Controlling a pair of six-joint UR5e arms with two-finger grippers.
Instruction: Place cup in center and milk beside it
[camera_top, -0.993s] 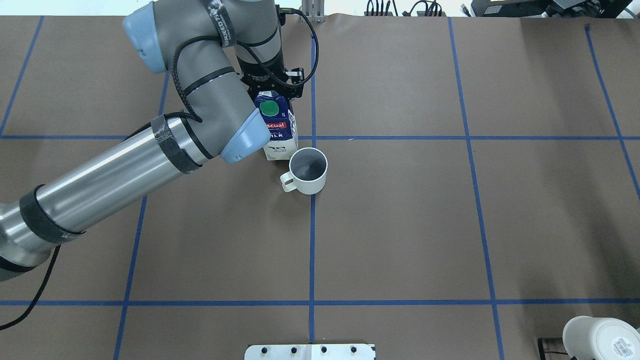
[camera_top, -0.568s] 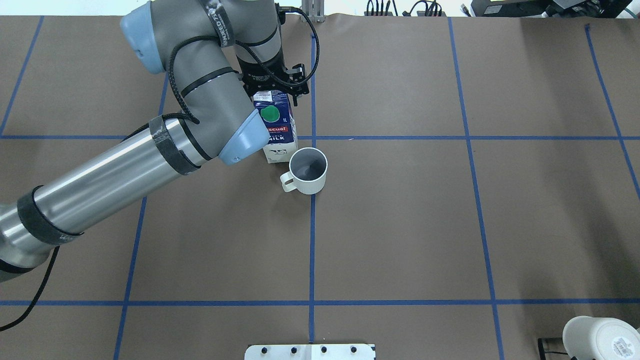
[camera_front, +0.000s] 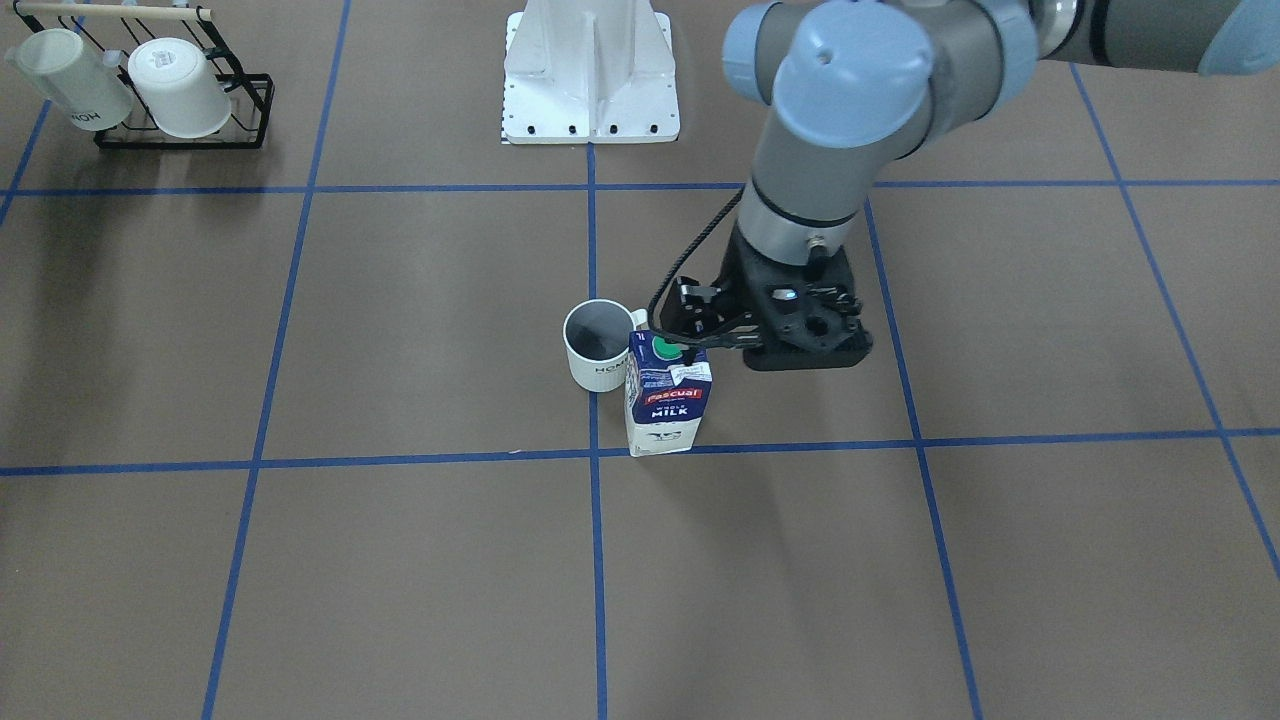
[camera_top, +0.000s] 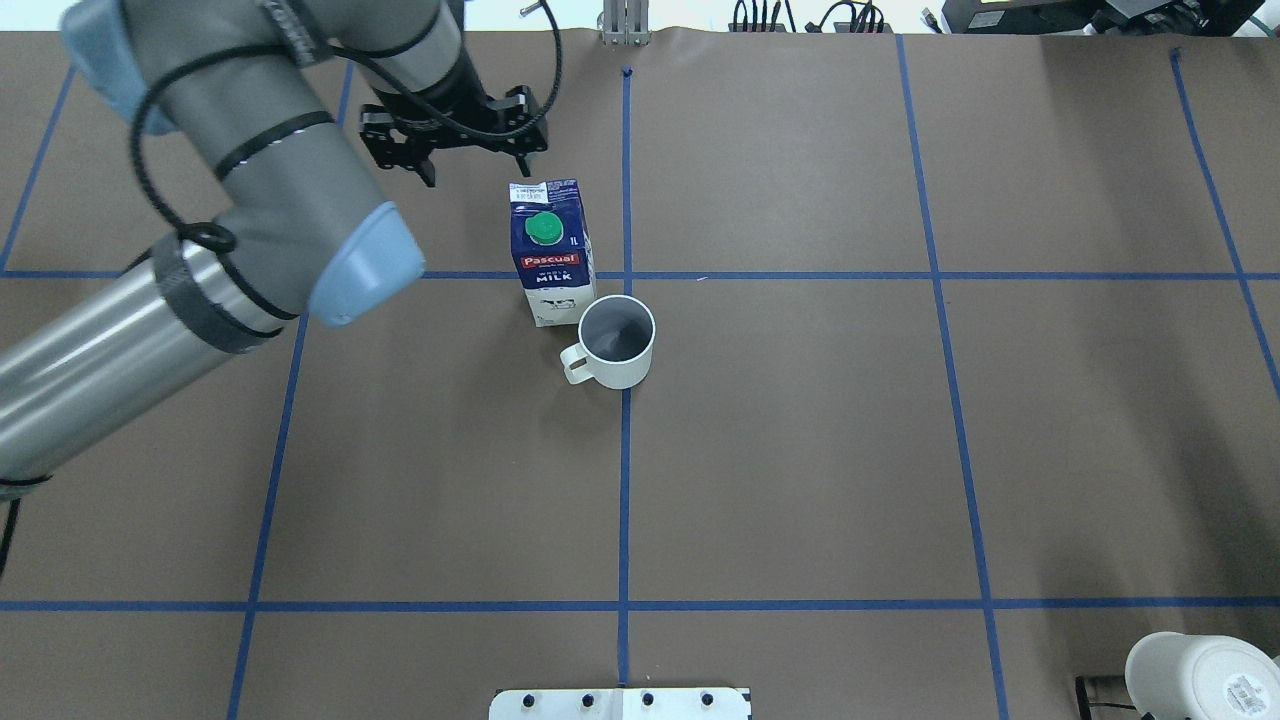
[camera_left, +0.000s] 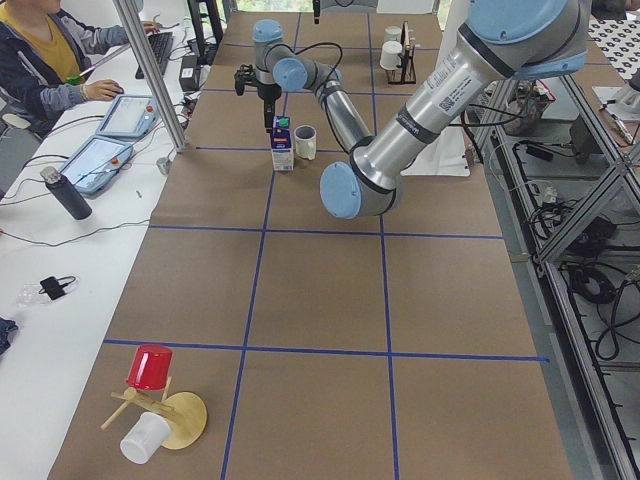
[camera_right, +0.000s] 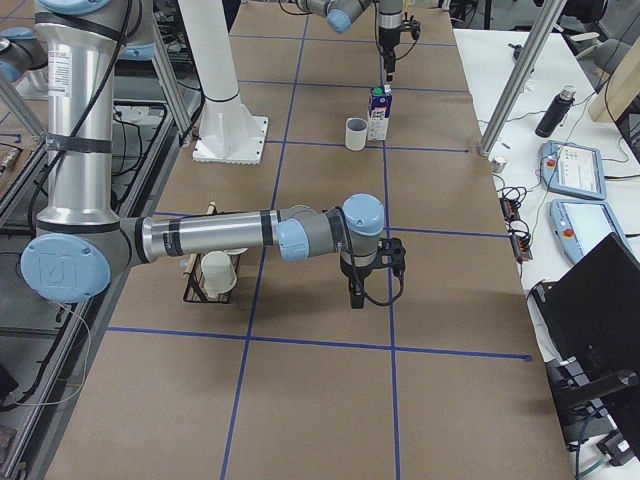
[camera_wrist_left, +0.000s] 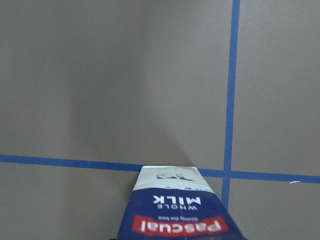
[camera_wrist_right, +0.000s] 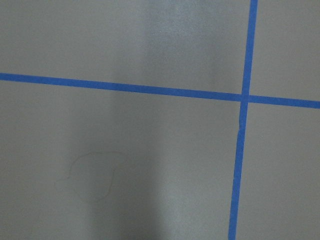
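Observation:
The milk carton (camera_top: 550, 255) stands upright just left of the central blue tape line (camera_top: 625, 470), on the cross line. It also shows in the front view (camera_front: 667, 400) and at the bottom of the left wrist view (camera_wrist_left: 175, 212). The white cup (camera_top: 617, 343) stands upright on the central line, close beside the carton, handle pointing left; it shows in the front view too (camera_front: 598, 345). My left gripper (camera_top: 475, 165) is open and empty, raised above and to the left of the carton. My right gripper (camera_right: 370, 285) shows in the right side view and at the top edge of the left view, over bare table; I cannot tell its state.
A black wire rack (camera_front: 180, 90) with two white mugs stands at the table's near right corner; one mug shows overhead (camera_top: 1200, 675). The robot base plate (camera_front: 590, 70) is at the near edge. A red cup on a wooden stand (camera_left: 150, 395) is at the left end.
My left gripper was around the carton's top; it has let go, opened and pulled away up and to the left. The carton and cup have stayed in place.

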